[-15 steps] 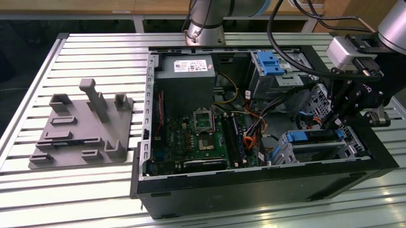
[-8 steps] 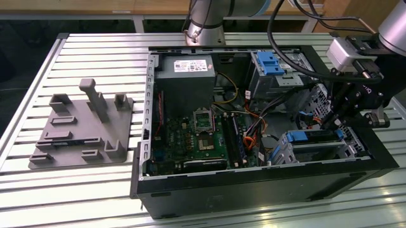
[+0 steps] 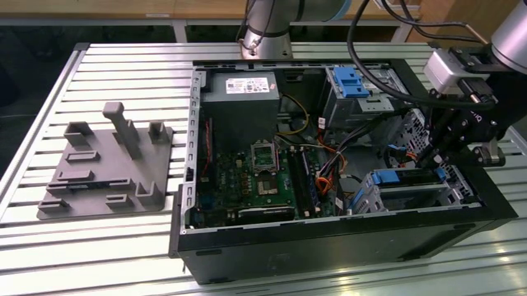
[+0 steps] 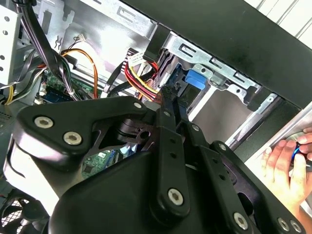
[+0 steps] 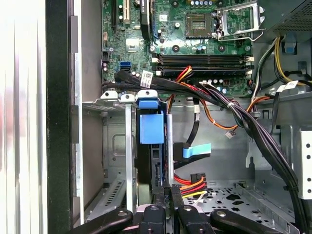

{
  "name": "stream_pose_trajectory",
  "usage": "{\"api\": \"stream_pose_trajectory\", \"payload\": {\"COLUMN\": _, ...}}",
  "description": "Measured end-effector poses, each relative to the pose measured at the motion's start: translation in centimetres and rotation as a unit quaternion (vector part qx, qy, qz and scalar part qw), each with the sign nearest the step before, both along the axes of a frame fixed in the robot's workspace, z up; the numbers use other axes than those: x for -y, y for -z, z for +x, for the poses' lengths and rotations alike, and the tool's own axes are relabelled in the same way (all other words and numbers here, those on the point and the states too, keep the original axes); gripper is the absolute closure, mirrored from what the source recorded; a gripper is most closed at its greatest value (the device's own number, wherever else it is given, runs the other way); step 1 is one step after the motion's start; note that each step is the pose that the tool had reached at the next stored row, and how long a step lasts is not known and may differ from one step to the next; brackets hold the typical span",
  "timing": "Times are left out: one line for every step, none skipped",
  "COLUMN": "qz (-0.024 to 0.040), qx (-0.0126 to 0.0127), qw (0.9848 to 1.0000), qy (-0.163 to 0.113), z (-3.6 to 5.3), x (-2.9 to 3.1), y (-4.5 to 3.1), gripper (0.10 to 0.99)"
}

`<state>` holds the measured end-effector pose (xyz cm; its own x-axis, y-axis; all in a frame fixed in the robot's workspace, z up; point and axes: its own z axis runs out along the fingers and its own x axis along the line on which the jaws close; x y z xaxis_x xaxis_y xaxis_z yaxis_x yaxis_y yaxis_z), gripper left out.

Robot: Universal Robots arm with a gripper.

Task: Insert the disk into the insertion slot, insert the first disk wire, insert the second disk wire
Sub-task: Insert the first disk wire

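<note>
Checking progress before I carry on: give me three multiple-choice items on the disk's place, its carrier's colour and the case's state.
1. Where is the disk? A on the floor; B on a shelf; C in the insertion slot.
2. Its carrier's colour? A blue; B red; C green.
3. The computer case is: A shut; B open-sided; C upside down.
Answers: C, it stands inside that slot. A, its tab shows blue. B, the motherboard lies exposed.
</note>
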<state>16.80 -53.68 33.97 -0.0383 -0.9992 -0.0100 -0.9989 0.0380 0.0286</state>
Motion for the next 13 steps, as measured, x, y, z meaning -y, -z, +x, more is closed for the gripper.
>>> {"api": "stream_pose_trajectory", "payload": {"qz": 0.0000, "qx": 0.0000, "qw": 1.0000, "qy": 0.000, "z": 0.00, "x": 0.02, "y": 0.00, "gripper": 0.922}}
{"api": "stream_pose_trajectory", "payload": {"qz": -0.0001, "qx": 0.0000, "qw": 1.0000, "qy": 0.000, "z": 0.00, "x": 0.04, "y": 0.01, "gripper": 0.922}}
{"api": "stream_pose_trajectory", "payload": {"qz": -0.0001, "qx": 0.0000, "qw": 1.0000, "qy": 0.000, "z": 0.00, "x": 0.06, "y": 0.02, "gripper": 0.922}}
{"api": "stream_pose_trajectory", "payload": {"qz": -0.0001, "qx": 0.0000, "qw": 1.0000, "qy": 0.000, "z": 0.00, "x": 0.08, "y": 0.02, "gripper": 0.922}}
{"api": "stream_pose_trajectory", "payload": {"qz": -0.0001, "qx": 0.0000, "qw": 1.0000, "qy": 0.000, "z": 0.00, "x": 0.10, "y": 0.03, "gripper": 0.922}}
{"api": "stream_pose_trajectory", "payload": {"qz": 0.0000, "qx": 0.0000, "qw": 1.0000, "qy": 0.000, "z": 0.00, "x": 0.11, "y": 0.05, "gripper": 0.922}}
{"api": "stream_pose_trajectory", "payload": {"qz": -0.0001, "qx": 0.0000, "qw": 1.0000, "qy": 0.000, "z": 0.00, "x": 0.13, "y": 0.06, "gripper": 0.922}}
{"api": "stream_pose_trajectory", "payload": {"qz": -0.0001, "qx": 0.0000, "qw": 1.0000, "qy": 0.000, "z": 0.00, "x": 0.15, "y": 0.07, "gripper": 0.922}}
{"api": "stream_pose_trajectory", "payload": {"qz": 0.0000, "qx": 0.0000, "qw": 1.0000, "qy": 0.000, "z": 0.00, "x": 0.17, "y": 0.09, "gripper": 0.922}}
{"api": "stream_pose_trajectory", "payload": {"qz": -0.0001, "qx": 0.0000, "qw": 1.0000, "qy": 0.000, "z": 0.00, "x": 0.19, "y": 0.10, "gripper": 0.922}}
{"api": "stream_pose_trajectory", "payload": {"qz": -0.0001, "qx": 0.0000, "qw": 1.0000, "qy": 0.000, "z": 0.00, "x": 0.21, "y": 0.11, "gripper": 0.922}}
{"api": "stream_pose_trajectory", "payload": {"qz": -0.0001, "qx": 0.0000, "qw": 1.0000, "qy": 0.000, "z": 0.00, "x": 0.24, "y": 0.13, "gripper": 0.922}}
{"api": "stream_pose_trajectory", "payload": {"qz": -0.0001, "qx": 0.0000, "qw": 1.0000, "qy": 0.000, "z": 0.00, "x": 0.25, "y": 0.14, "gripper": 0.922}}
